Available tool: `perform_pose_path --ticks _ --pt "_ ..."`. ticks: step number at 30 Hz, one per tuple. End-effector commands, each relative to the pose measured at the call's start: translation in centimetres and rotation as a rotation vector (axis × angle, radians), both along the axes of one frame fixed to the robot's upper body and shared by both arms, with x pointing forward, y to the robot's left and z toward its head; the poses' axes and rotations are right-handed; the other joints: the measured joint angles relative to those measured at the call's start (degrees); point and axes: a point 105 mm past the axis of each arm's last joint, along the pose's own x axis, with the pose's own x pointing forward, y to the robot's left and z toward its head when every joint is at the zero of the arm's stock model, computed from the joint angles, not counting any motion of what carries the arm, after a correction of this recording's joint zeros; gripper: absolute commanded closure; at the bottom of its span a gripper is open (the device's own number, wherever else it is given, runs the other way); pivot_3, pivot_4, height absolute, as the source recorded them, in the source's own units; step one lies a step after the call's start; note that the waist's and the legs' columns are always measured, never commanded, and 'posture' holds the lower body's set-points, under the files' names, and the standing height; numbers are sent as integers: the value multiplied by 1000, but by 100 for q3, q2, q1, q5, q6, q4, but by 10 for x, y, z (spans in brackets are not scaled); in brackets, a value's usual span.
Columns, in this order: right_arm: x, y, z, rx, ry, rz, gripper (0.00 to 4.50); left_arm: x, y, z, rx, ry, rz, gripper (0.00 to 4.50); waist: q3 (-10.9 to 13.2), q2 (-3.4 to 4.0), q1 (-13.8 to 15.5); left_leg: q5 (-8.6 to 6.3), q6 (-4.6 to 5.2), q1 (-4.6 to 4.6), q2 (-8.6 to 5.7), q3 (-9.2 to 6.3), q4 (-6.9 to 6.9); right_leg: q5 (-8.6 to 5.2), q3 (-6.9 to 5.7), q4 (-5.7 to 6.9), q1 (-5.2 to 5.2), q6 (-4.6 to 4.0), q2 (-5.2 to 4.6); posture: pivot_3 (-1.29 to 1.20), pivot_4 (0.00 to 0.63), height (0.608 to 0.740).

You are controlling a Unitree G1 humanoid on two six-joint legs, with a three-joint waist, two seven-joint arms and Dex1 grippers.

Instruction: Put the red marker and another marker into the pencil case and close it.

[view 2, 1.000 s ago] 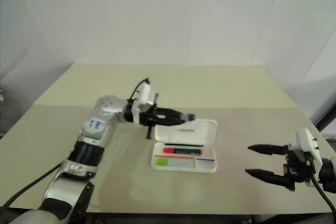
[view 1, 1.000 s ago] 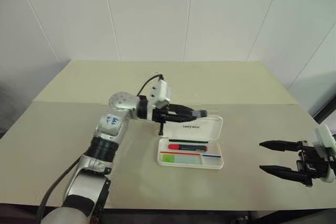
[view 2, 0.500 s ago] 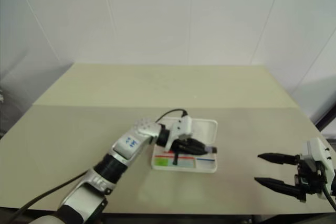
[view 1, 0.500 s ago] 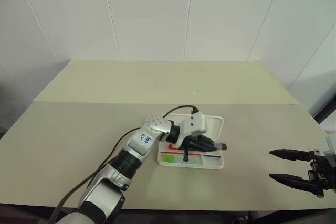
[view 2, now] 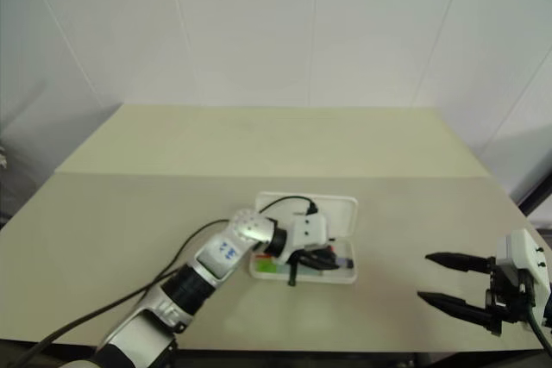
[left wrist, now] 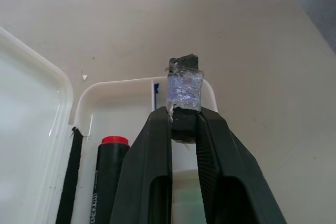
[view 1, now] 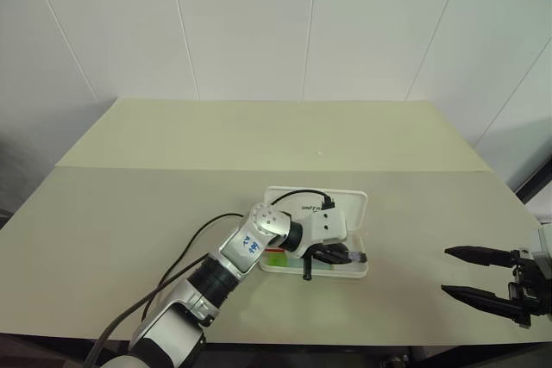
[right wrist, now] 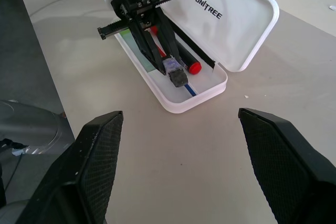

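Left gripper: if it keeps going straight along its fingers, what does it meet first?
Probably the pencil case: the left gripper, shut on a small dark piece, points toward the tray's end wall. Depth is unclear.

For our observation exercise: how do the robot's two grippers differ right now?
The left gripper is shut on a small dark piece above the pencil case; the right gripper is open and holds nothing. The left reaches over the case's tray; the right stands apart. Both have two black fingers.

Bright, even, diffuse light from above. Soft faint shadows on table (view 1: 129, 213) beside case (right wrist: 239, 24). Mild sheen on open lid, no harsh glare. Head views slightly soft; right eye paler. Left wrist view: near fingers (left wrist: 157, 171) blurred, left edge washed out.
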Motion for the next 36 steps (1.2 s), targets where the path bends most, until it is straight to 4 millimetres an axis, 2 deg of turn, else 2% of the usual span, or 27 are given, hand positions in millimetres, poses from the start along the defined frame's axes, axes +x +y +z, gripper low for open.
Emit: perform_pose_path --ticks 1,4,5,8,14,16,18,23,29,34,36 --pt "-1 1 9 3 -47 -5 0 -1 -7 3 -8 -24 -13 4185 0 0 0 0 0 0 0 0 0 0 0 0 0 0 0 0 150 740" --pt "-1 1 8 2 -48 -11 0 -1 -9 3 -12 -16 -16 4185 0 0 -2 0 0 0 0 0 0 0 0 0 0 0 0 0 150 740" --pt "-1 1 8 2 -48 -12 0 -2 -9 3 -12 -12 -16 3436 0 0 -1 0 0 0 0 0 0 0 0 0 0 0 0 0 150 740" --pt "0 1 8 2 -48 -17 0 -3 -9 3 -12 -5 -21 2568 0 0 2 0 0 0 0 0 0 0 0 0 0 0 0 0 150 740" --pt "2 0 8 1 -50 -24 0 -4 -9 6 -19 -6 -21 554 0 0 0 0 0 0 0 0 0 0 0 1 0 1 0 0 150 740" --pt "2 1 8 1 -52 -24 0 -3 -7 11 -29 -15 -21 25 0 0 0 0 0 0 0 0 1 0 0 1 0 1 0 0 150 740" --pt "3 1 8 2 -55 -23 0 -4 -5 18 -47 -26 -24 25 0 0 -2 0 0 0 0 0 0 0 0 1 0 1 0 0 150 740" --pt "3 7 13 17 -80 -1 0 -4 11 58 -185 -99 -68 25 0 0 -5 0 0 1 1 0 0 0 0 2 0 1 0 0 150 740" --pt "6 12 15 46 -99 17 0 -2 61 90 -285 -197 -130 25 -1 2 -5 1 -2 6 3 0 0 0 0 6 1 0 1 0 150 740" --pt "12 16 17 63 -115 43 0 11 90 123 -419 -259 -76 25 -1 2 8 1 -2 4 2 0 4 2 0 5 5 3 -2 0 150 740" --pt "16 21 19 79 -127 67 0 21 105 130 -469 -265 -29 25 -1 2 6 2 -2 3 2 -4 8 3 -1 6 5 4 -1 0 150 740"
